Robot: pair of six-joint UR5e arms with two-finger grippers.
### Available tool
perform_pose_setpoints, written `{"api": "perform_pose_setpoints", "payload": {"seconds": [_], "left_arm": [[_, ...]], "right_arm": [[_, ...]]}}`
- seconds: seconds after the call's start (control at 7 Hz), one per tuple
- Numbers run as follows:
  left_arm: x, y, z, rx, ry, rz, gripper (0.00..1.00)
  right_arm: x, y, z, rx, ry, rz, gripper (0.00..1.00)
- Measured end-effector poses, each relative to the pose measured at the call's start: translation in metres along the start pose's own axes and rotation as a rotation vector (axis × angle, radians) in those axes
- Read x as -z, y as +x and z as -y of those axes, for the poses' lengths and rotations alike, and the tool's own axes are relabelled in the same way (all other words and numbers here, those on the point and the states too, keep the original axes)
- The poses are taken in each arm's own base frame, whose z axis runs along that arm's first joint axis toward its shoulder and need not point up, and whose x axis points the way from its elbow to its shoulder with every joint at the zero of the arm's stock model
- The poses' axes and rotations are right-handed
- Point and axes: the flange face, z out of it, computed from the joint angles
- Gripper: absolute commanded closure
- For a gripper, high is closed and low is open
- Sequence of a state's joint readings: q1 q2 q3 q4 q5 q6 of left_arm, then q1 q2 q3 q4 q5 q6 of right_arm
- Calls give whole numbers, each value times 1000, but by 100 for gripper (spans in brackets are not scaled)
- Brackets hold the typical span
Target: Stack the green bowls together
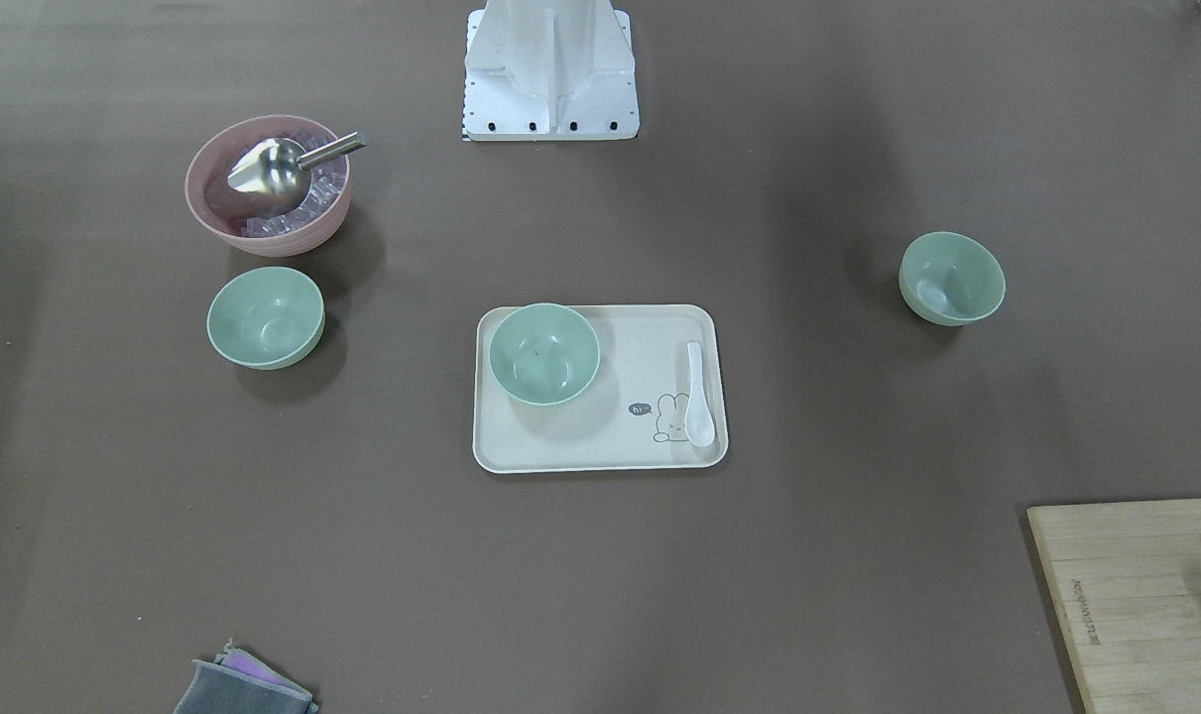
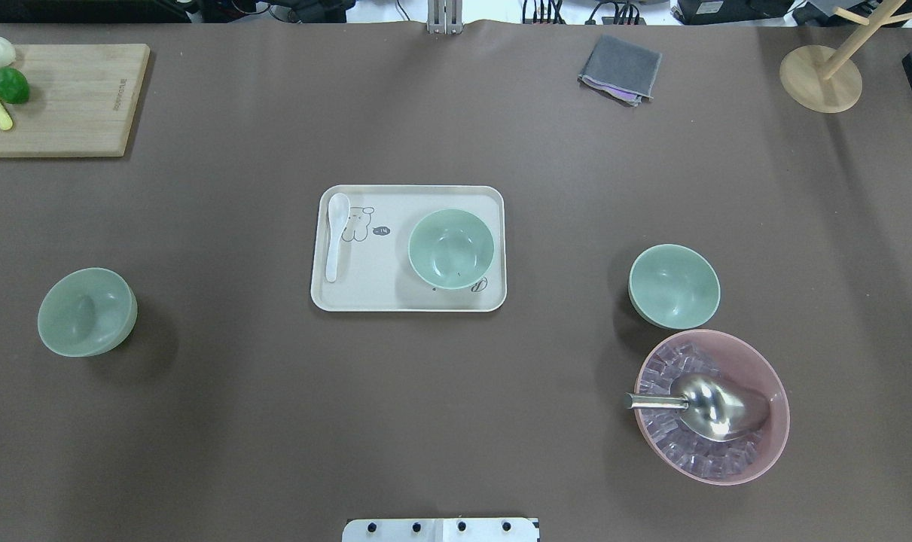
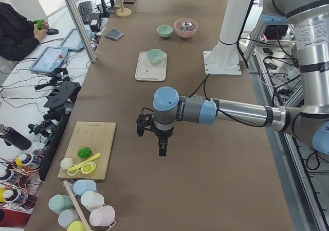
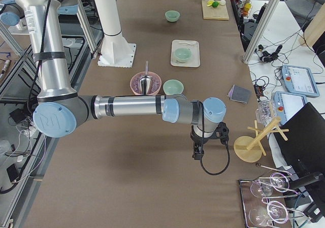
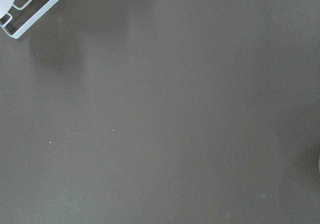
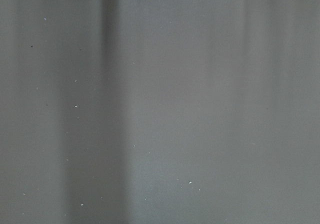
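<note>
We look steeply down on the brown-covered table (image 1: 600,595) from across it and from behind the robot's white metal base (image 2: 440,529), both sharing the cream rectangular plastic tray (image 1: 600,451). Two end cameras look lengthwise; both wrist cameras face it closely.

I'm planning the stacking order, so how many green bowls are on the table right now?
3. The tray bowl sits on the cream tray; the right bowl stands just beside the pink bowl; the left bowl stands alone on the robot's left side. None seems hidden.
</note>
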State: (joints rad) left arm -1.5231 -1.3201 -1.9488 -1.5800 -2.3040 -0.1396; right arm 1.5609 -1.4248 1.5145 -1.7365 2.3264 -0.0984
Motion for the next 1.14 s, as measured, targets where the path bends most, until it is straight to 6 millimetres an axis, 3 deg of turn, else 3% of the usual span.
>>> {"api": "perform_pose_setpoints", "payload": {"seconds": [0.57,1.14], "left_arm": [[-3,-3,0,6,-5,-3,2],[-6,-2,18,-6,9,-9,2]], "right_arm": [[3,-5,2,-1,6,8,0],[6,-9,4,5,12,8,0]]}}
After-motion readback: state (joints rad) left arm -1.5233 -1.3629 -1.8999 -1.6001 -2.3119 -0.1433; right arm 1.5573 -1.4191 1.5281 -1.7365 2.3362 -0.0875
